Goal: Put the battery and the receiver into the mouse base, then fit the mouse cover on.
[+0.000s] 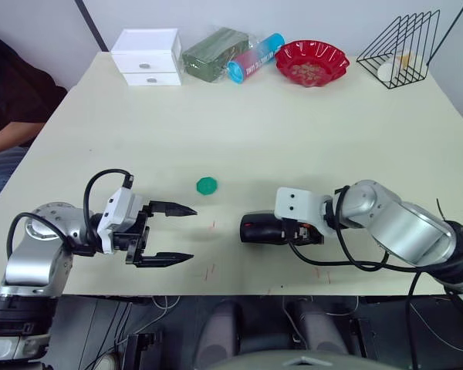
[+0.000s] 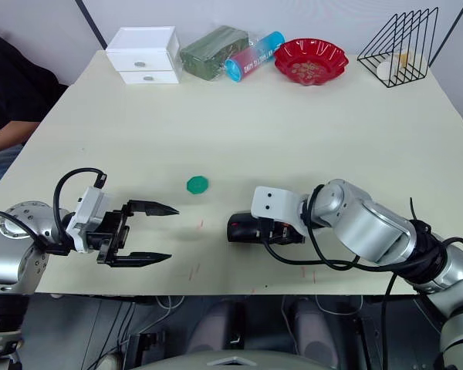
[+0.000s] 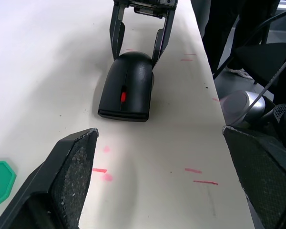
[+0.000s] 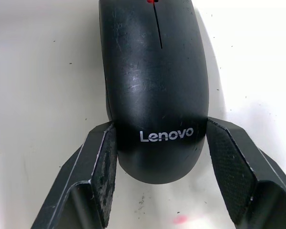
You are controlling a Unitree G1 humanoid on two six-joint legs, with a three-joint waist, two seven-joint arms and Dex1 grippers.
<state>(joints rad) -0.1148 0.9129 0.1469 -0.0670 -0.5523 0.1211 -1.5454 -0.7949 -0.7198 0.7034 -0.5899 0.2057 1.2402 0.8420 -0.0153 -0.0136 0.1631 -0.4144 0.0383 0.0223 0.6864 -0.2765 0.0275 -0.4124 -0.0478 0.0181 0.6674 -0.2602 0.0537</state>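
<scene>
I see the mouse lying on the table near its front edge, with the cover already seated on the base: the shell is closed and smooth, the red scroll wheel shows at its front, and the Lenovo logo sits at the rear. My right end effector straddles the rear of the mouse. One finger touches the shell's side; the other finger stands just beside the opposite side, and I cannot tell for sure that it touches, so I read it as closed around the mouse rather than firmly clamped.

My left end effector hovers over the table to the left of the mouse, well apart from it, released, with its two fingers spread wide and nothing between them. It points towards the mouse.

A small green dish rests on the table between the two arms, slightly farther from me than either. I see no battery or receiver lying loose.

Along the far edge stand a white drawer box, a green packet, a blue-and-red tube, a red bowl and a black wire rack. Faint red marks dot the table near the mouse.
</scene>
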